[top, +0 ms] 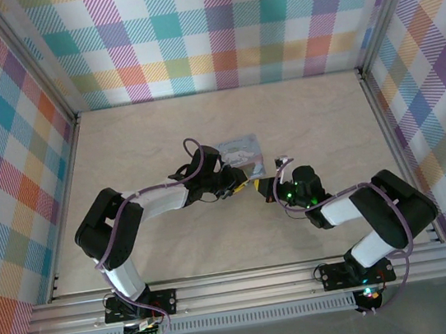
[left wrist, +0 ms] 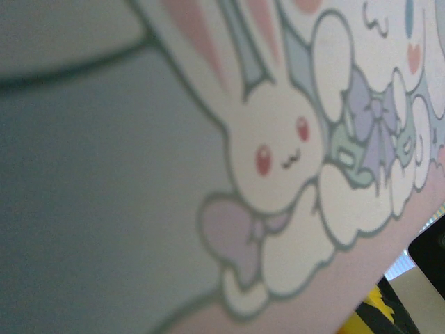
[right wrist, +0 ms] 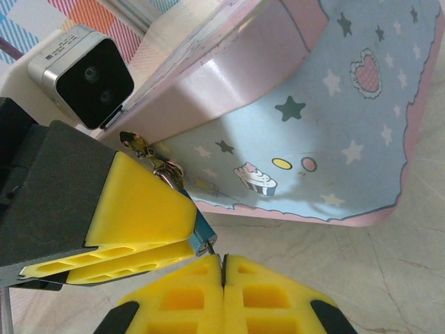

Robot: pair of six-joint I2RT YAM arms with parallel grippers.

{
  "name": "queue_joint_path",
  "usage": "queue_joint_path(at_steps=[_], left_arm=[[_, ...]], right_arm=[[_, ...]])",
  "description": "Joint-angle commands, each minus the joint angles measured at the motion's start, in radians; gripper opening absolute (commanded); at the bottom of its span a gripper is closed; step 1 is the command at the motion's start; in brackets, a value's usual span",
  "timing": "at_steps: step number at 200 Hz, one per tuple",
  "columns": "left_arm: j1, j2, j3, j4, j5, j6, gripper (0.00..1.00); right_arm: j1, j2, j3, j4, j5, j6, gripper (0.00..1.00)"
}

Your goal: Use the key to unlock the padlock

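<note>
Up close, from the right wrist, the left jaws are squeezed on the padlock (right wrist: 201,226). It is a tiny blue-green thing that peeks out at the tip between their two yellow pads (right wrist: 142,198). A small shiny bit (right wrist: 207,245) sticks out at the low end of the padlock, and I cannot tell what it is. A little metal ring and chain (right wrist: 161,165) sit at the top edge of the big pad.

The right jaws are shut tight. Their own yellow pads (right wrist: 271,299) are pressed flat together just under the padlock. The key is too small to make out, so I cannot tell if it sits between those pads.

Just behind the padlock is the pale blue tin (right wrist: 334,118). It has stars, a heart and a cupcake on it, and a pink edge. It lies on the tabletop (right wrist: 389,278). A small grey camera (right wrist: 87,73) on the left arm is close beside the tin.

From above, the left arm (top: 157,201) and the right arm (top: 361,206) meet tip to tip near the middle of the tabletop. The tin is just past their tips.

The left wrist view is very near the tin and blurry. It shows a white bunny (left wrist: 274,139) with red eyes and a purple bow printed on the tin.
</note>
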Motion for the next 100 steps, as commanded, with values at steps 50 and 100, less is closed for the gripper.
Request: queue_joint_path(at_steps=[50, 100], left_arm=[[0.006, -0.019, 0.012, 0.034, 0.001, -0.014, 0.22], [0.006, -0.017, 0.016, 0.034, 0.004, -0.016, 0.21]], right_arm=[[0.009, 0.048, -0.004, 0.104, -0.008, 0.030, 0.00], [0.011, 0.080, -0.006, 0.157, -0.008, 0.048, 0.00]])
